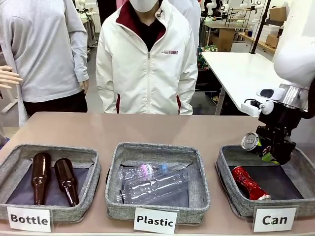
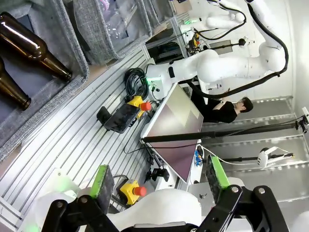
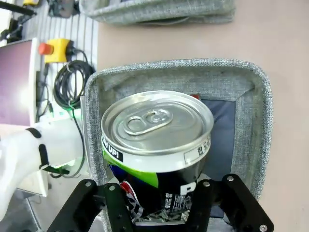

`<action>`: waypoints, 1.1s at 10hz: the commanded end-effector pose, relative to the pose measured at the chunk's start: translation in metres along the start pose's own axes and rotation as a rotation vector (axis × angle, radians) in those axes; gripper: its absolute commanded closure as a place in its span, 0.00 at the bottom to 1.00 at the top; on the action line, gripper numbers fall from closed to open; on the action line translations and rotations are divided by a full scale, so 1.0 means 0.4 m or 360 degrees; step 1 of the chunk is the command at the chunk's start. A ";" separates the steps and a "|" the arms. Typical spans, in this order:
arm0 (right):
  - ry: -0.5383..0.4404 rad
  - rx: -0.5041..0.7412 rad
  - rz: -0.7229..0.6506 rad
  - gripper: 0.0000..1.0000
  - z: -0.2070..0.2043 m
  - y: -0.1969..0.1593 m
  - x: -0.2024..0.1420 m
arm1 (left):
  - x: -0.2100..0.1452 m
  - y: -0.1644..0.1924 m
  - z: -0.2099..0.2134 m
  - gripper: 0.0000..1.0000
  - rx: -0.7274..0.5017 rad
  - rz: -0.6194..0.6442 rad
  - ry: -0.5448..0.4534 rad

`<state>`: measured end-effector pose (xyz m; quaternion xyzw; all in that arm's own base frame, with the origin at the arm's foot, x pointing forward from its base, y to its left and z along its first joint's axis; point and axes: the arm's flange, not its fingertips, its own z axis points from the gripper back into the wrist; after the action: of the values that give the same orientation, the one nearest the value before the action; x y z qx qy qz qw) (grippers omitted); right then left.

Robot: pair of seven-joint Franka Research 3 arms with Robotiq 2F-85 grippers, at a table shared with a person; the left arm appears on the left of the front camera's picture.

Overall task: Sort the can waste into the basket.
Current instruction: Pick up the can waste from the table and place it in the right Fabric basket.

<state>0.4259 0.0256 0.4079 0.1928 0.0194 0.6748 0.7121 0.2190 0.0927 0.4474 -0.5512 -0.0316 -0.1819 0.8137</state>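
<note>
Red can [image 3: 194, 96] mostly behind black can [image 3: 157, 150]

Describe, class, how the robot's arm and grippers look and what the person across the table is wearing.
The right arm is glossy white with rounded links and a silver wrist ring; a white connector sticks out beside it. Its right gripper is black with green pads. The left gripper has black linkage fingers tipped with bright green pads. The person wears a white zipped jacket with dark red trim and a small chest logo.

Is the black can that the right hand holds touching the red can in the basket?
Apart. In the front view the black can hangs in the right hand above the Can basket, while the red can lies on the bottom.
</note>
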 end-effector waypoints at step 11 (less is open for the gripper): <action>-0.1562 0.0055 -0.0688 0.05 0.066 -0.034 -0.080 | -0.004 -0.004 0.000 0.00 -0.0018 0.0021 -0.0011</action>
<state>0.4381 -0.0033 0.4165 0.3752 -0.0921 0.4803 0.7874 0.2190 0.0928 0.4471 -0.5515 -0.0314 -0.1814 0.8136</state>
